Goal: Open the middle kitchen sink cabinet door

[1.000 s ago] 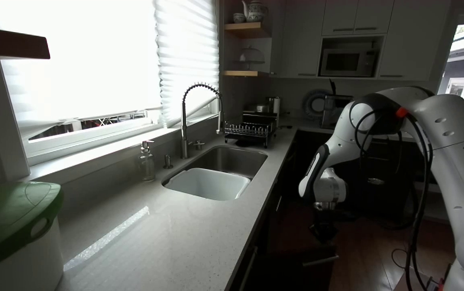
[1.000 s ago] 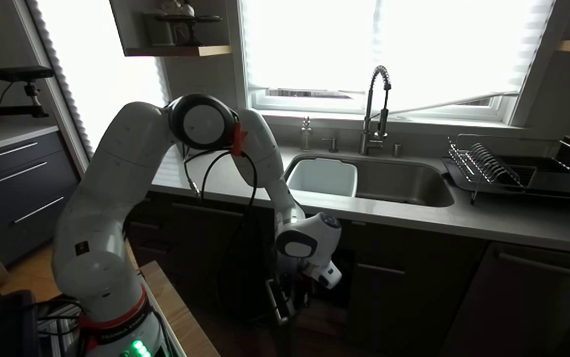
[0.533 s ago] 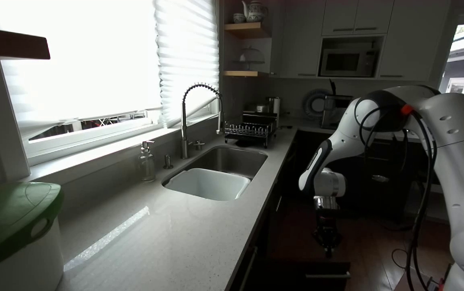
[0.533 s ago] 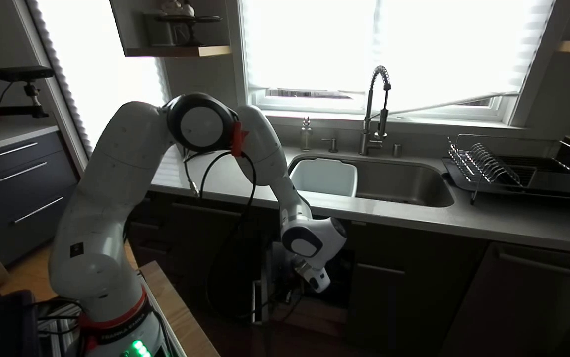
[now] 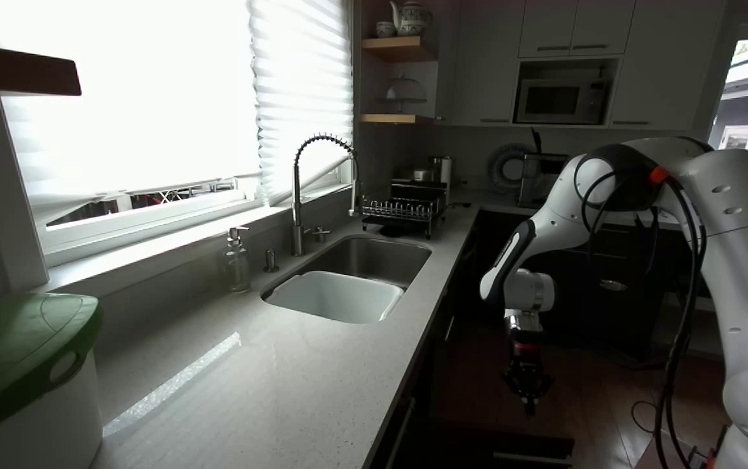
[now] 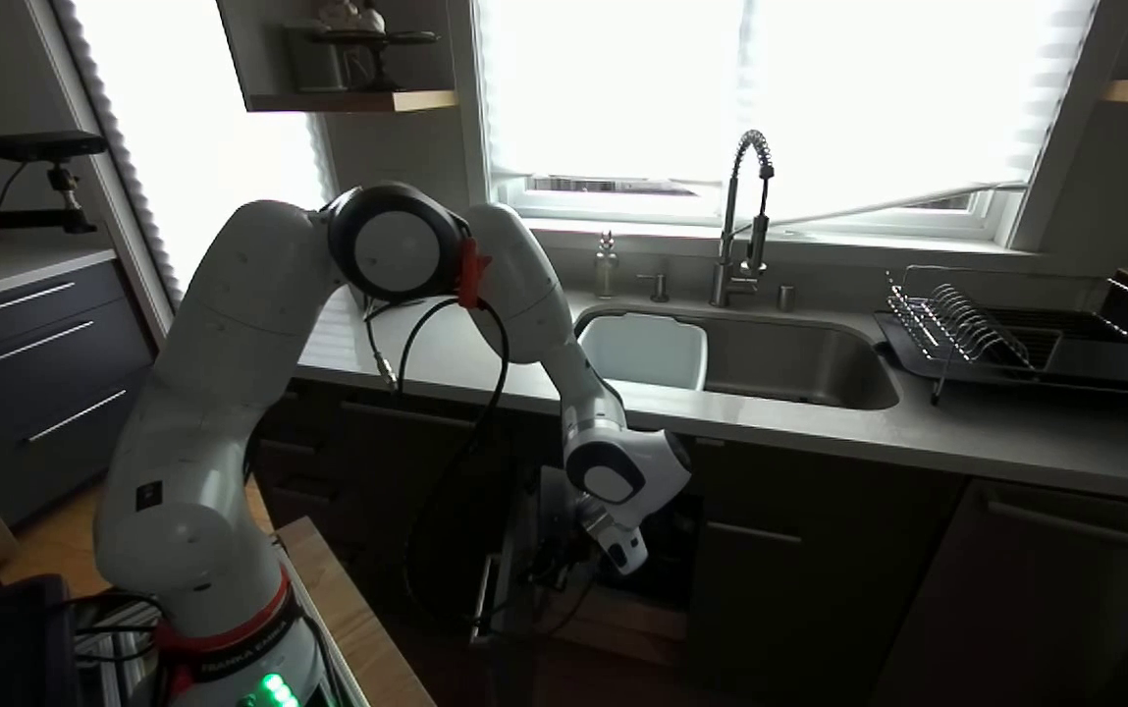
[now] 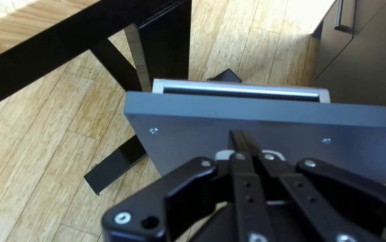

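Note:
The dark sink cabinet door stands open below the counter, swung out toward the robot base. In the wrist view I see its inner face (image 7: 193, 134) and top edge, with the metal bar handle (image 7: 240, 88) on its far side. It also shows in an exterior view (image 6: 521, 550). My gripper (image 7: 241, 131) is shut and empty, fingertips together at the door's inner side; I cannot tell whether they touch it. The gripper also shows in an exterior view (image 5: 530, 409). The kitchen sink (image 6: 799, 363) is in the countertop above, with a white tub in its left part.
The dark cabinet opening (image 6: 667, 574) lies behind the wrist. A closed cabinet door with a bar handle (image 6: 752, 533) and a dishwasher (image 6: 1045, 589) are to the right. A wooden-topped table with black legs (image 7: 162, 43) stands near the door's free edge.
The door has swung wider open, its handle shifting toward the robot base. The gripper has turned and moved along the door's inner side in the same direction.

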